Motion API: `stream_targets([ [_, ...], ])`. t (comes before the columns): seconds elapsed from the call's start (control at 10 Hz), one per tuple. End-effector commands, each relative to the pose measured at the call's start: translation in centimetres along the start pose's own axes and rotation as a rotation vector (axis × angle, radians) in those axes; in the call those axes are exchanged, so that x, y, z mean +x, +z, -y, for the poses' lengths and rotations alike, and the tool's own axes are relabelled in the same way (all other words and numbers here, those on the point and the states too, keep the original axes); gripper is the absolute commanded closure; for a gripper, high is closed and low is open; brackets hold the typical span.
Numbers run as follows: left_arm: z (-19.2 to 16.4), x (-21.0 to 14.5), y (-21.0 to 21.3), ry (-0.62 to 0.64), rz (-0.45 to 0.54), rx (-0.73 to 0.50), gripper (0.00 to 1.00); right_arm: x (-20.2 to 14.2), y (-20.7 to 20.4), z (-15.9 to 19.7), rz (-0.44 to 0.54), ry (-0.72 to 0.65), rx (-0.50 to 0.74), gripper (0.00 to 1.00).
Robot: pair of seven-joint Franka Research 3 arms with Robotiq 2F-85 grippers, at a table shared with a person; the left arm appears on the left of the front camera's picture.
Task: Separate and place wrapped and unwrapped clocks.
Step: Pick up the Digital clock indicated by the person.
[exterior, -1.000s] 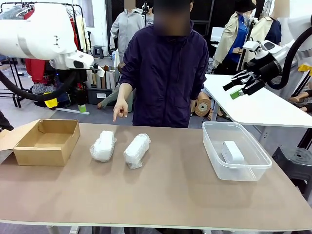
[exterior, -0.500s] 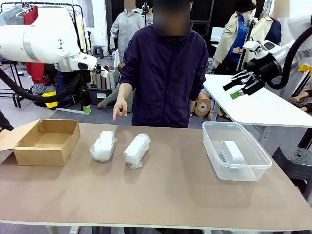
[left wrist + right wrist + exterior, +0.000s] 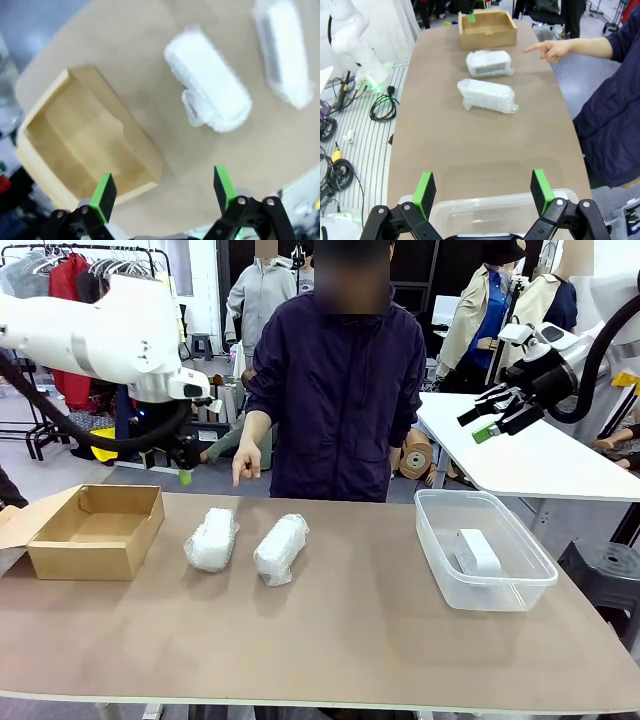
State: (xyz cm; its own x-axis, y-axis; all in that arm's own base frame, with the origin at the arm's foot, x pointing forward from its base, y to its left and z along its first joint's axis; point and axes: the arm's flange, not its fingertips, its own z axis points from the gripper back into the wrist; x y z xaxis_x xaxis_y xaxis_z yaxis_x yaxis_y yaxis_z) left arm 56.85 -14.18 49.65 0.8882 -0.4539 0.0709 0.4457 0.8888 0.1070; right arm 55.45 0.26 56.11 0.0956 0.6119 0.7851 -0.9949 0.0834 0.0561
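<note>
Two bubble-wrapped clocks lie side by side on the brown table, one on the left [image 3: 212, 538] and one to its right [image 3: 281, 548]. The bare white clock [image 3: 476, 552] lies inside the clear tub [image 3: 452, 502]. My left gripper [image 3: 183, 470] hangs open above the table's far edge, between the cardboard box and the left bundle. Its wrist view looks down on the box [image 3: 85, 140] and both bundles [image 3: 210, 95] [image 3: 285, 50] between open fingers [image 3: 104, 192]. My right gripper [image 3: 480, 425] is open and empty, high above the tub. From there its camera shows both bundles [image 3: 488, 62] [image 3: 486, 95].
An open brown cardboard box [image 3: 95, 530] stands at the table's left end. A person stands at the far side, with one hand [image 3: 245, 465] pointing down towards the left bundle. A white table [image 3: 540, 460] stands behind on the right.
My left arm has swung right and a little lower, from above the box towards the left bundle. The right arm, the person's hand and the clocks have not moved.
</note>
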Motion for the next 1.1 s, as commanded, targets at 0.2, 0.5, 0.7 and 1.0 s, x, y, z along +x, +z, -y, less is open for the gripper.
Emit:
stream_targets([
  [0.2, 4.0, 3.5, -4.0, 0.294, -0.032, -0.059, 0.0, 0.2, 0.1, -0.2, 0.0, 0.006, -0.002, 0.0],
  [0.5, 6.6, 3.4, -6.3, 0.369, -0.04, -0.089, 0.0, 0.2, 0.1, -0.2, 0.0, 0.006, -0.002, 0.0],
  [0.7, 6.8, 3.3, -7.5, 0.406, -0.012, -0.098, 0.0, 0.2, 0.1, -0.2, 0.0, 0.006, -0.002, 0.0],
  [1.0, 6.9, 3.8, -6.9, 0.373, -0.04, -0.096, 0.0, 0.2, 0.1, -0.2, 0.0, 0.006, -0.002, 0.0],
])
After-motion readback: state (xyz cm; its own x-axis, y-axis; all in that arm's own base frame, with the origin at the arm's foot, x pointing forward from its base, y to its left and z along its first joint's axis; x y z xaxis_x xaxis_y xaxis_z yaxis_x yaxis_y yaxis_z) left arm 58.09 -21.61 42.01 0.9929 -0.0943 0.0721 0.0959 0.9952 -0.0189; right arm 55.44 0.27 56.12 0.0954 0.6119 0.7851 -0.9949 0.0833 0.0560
